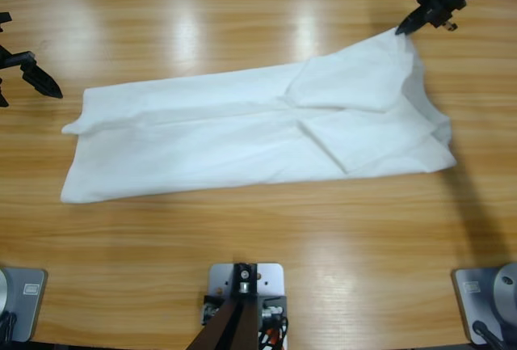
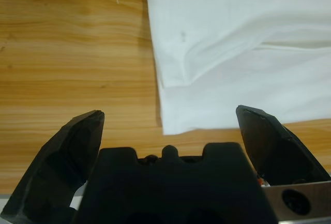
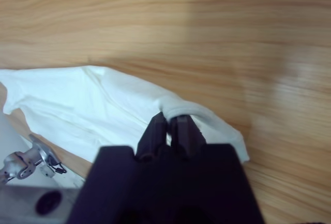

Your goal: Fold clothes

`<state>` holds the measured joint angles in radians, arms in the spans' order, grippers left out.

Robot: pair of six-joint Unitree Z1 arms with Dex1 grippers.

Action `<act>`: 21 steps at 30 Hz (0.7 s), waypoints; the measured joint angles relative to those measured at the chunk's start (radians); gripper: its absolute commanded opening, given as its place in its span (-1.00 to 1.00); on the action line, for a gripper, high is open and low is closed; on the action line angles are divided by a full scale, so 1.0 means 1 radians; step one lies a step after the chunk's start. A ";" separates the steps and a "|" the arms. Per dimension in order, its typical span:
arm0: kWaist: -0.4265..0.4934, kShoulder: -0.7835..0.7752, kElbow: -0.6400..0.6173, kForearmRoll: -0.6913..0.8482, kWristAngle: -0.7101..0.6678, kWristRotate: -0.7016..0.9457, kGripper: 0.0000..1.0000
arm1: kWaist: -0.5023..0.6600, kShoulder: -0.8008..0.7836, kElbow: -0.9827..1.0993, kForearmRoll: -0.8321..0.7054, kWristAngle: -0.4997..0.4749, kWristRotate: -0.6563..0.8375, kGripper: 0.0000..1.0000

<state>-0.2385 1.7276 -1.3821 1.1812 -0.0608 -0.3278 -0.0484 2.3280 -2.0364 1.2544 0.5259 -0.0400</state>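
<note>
A: Cloth fills the middle of the wooden table [image 1: 242, 237] in the high view: a white T-shirt [image 1: 242, 136], folded into a long band running from the left to the far right. What do the wrist cameras add?

B: The left wrist view shows a corner of the shirt [image 2: 232, 53] lying flat in layers on the wood, with a tiny dark speck on the fabric. The left gripper [image 2: 170, 120] has its two black jaws spread wide, with nothing between them. The shirt's edge lies just beyond the jaw tips, not touching them.

A: And from above?

B: There the left gripper [image 1: 36, 79] shows only at the left edge, just to the left of the shirt's end and apart from it. Its arm is mostly out of frame.

A: The right side?

B: The right wrist view shows what the high view cannot: the right gripper [image 3: 170, 123] has its jaws pressed together on a rolled hem of the shirt [image 3: 103, 105], which loops over the jaw tips.

A: Its pose overhead?

B: The right gripper [image 1: 408, 25] comes in from the far right corner, pointing down and left. It pinches the shirt's far right corner, which is pulled up into a peak above the table.
</note>
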 measured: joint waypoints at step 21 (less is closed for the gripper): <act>-0.013 -0.023 0.056 -0.057 -0.004 -0.003 1.00 | 0.090 -0.047 0.084 0.025 -0.054 0.019 1.00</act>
<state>-0.2512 1.7046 -1.3261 1.1242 -0.0652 -0.3313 0.0411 2.2809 -1.9522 1.2798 0.4715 -0.0212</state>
